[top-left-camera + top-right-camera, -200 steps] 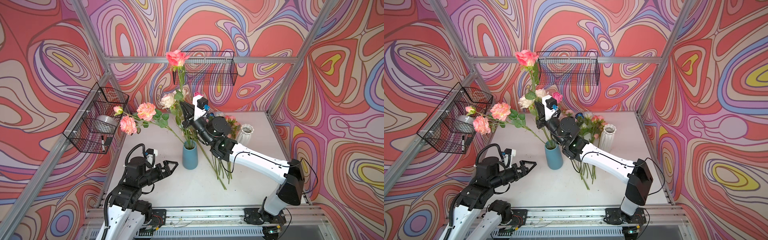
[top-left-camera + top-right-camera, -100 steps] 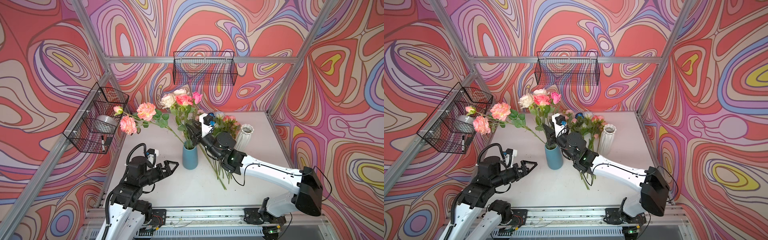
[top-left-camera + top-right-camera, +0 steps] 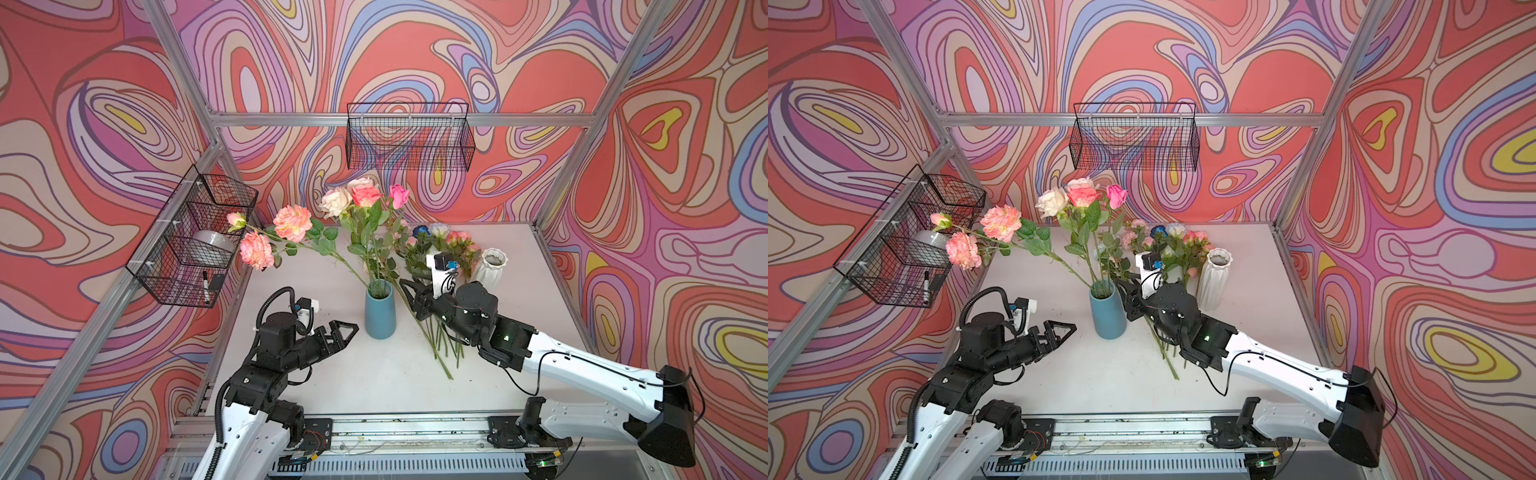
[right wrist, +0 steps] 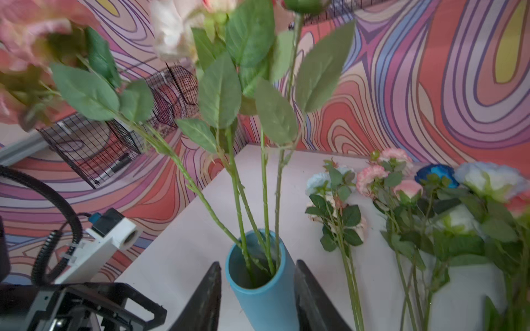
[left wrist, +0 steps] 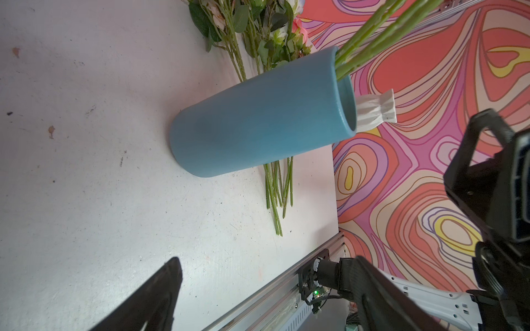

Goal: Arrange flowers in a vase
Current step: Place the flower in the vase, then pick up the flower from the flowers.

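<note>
We saw the white table (image 3: 374,386) filling the lower centre of both top views. The right arm (image 3: 582,365) stretched from the lower right corner up and leftward, well above the table, with the right gripper (image 3: 411,296) level with the upper part of the blue vase (image 3: 379,316), just right of it. Its jaws stood partly apart with no stem in them. In the right wrist view the vase's mouth showed in the gap between the two fingers (image 4: 210,295), and we could not tell whether they touched its wall. The left arm (image 3: 243,436) rose from the lower left, elbow folded. The left gripper (image 3: 347,332) pointed right at the vase, near it but apart, jaws spread wide and empty.

The flowers (image 3: 365,195) in the vase stood at centre frame: cream, coral and pink roses upright on leafy green stems, and one long spray (image 3: 292,222) of peach-pink blooms leaning far left. More lay in a loose bunch (image 3: 440,249) on the table right of the vase, heads toward the back wall, cut ends toward the frame's bottom. A white ribbed vase (image 3: 492,270) stood upright just right of that bunch. A deep blue bloom (image 3: 422,230) sat among its heads.
</note>
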You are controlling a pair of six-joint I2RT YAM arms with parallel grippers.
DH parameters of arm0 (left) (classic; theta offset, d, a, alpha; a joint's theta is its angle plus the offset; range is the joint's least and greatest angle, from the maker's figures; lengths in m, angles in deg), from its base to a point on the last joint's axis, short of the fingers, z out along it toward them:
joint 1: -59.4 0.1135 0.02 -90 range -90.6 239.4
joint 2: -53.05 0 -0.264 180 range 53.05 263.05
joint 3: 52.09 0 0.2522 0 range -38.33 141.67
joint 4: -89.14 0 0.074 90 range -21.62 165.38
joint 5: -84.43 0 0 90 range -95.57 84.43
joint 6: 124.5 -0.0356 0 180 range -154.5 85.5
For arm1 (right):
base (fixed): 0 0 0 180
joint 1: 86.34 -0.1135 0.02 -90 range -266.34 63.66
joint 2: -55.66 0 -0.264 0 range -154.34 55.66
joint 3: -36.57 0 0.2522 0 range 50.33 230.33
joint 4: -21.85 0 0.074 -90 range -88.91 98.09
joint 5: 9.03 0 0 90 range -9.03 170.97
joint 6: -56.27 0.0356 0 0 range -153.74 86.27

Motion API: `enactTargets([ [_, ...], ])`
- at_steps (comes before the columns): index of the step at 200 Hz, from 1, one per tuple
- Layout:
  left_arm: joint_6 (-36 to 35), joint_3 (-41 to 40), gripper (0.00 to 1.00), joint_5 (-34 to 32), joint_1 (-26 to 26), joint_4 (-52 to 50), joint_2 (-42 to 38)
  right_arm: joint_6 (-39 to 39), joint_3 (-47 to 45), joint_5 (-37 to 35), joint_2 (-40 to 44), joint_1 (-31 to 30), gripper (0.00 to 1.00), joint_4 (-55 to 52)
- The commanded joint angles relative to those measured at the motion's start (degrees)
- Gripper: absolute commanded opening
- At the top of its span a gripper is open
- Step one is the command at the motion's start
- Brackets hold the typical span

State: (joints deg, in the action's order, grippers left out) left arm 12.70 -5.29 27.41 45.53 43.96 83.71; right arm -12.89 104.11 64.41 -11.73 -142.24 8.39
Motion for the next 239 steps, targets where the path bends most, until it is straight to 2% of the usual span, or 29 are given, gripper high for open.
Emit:
enactTargets([
  [1,0.89,-1.69,0.94,0.12,-0.02,2.27,0.28,5.68,-0.67,-1.76,-3.42,1.05,0.34,-15.15],
  [27,1.07,-2.58,0.94,0.32,-0.02,2.77,0.55,8.86,-0.99,4.4,-10.23,6.24,0.34,-18.9],
  [96,0.7,-2.98,0.93,0.17,-0.02,2.49,0.54,9.91,0.85,8.68,-23.44,17.01,0.32,-15.51],
  [161,1.24,-2.9,0.94,0.67,-0.02,2.24,-0.41,10.95,5.0,11.8,-35.05,19.42,0.35,-12.19],
  [169,1.27,-2.76,0.94,0.76,-0.01,2.08,-0.5,10.99,5.1,11.73,-36.09,19.44,0.32,-11.88],
  [198,1.0,-1.97,0.93,1.39,-0.02,1.46,-0.54,11.1,4.71,10.85,-36.12,19.56,0.08,-11.22],
  [213,0.96,-1.53,0.94,1.73,-0.02,1.11,-0.83,10.59,3.68,10.77,-34.48,19.57,0.0,-10.15],
  [239,1.23,-0.88,0.93,2.3,-0.02,0.84,-1.81,7.58,1.55,11.29,-27.31,19.58,0.0,-7.86],
])
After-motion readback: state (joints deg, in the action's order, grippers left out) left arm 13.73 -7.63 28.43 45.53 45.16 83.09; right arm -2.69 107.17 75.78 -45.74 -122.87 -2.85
